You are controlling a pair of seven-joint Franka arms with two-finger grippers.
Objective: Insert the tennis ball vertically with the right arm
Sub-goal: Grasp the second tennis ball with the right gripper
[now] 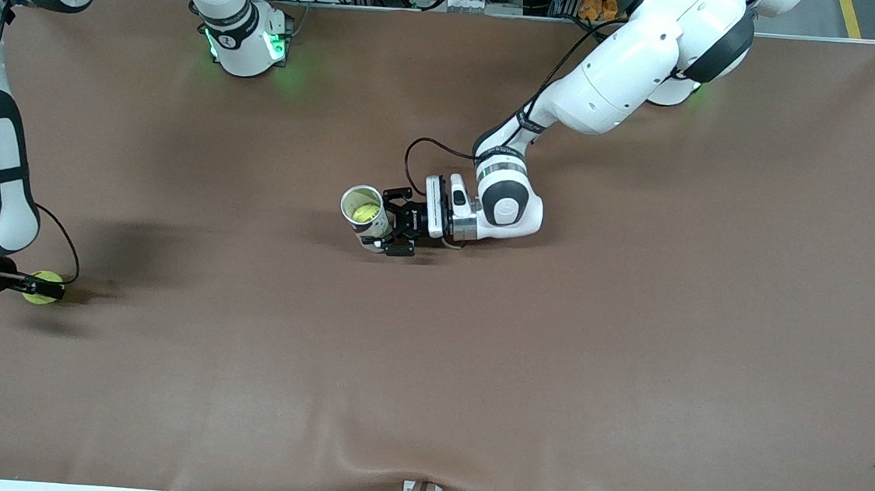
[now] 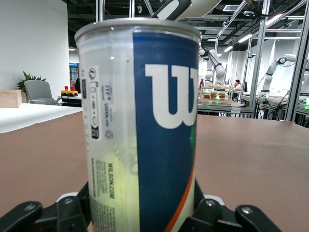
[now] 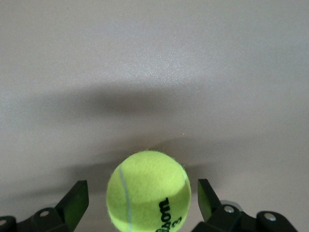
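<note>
Low, right gripper (image 3: 137, 205) astride tennis ball (image 3: 148, 190).

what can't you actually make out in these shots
- How many balls are in the can: the front view shows one yellow ball through the open top; the left wrist view shows yellow-green through the can's clear wall.
- The can's base: hidden by the left gripper in both views.
- Whether the right gripper touches the tennis ball: its jaws stand open around it, lower part cut off by the picture's edge.
</note>
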